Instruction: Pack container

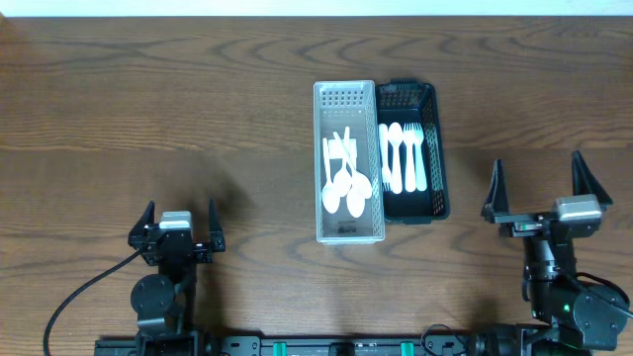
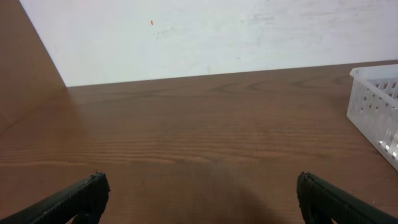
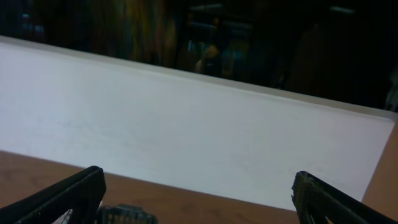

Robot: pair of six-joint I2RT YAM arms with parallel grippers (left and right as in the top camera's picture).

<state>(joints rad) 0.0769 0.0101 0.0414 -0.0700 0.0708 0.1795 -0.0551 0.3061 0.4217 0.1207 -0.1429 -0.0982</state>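
A white perforated bin stands at the table's middle and holds several white plastic spoons. A black perforated bin stands touching its right side and holds several white plastic forks. My left gripper is open and empty near the front left, well apart from the bins. My right gripper is open and empty at the front right. The white bin's corner shows in the left wrist view. The black bin's edge shows in the right wrist view.
The brown wooden table runs to a white wall at the far side. The arm bases and a black cable sit along the front edge.
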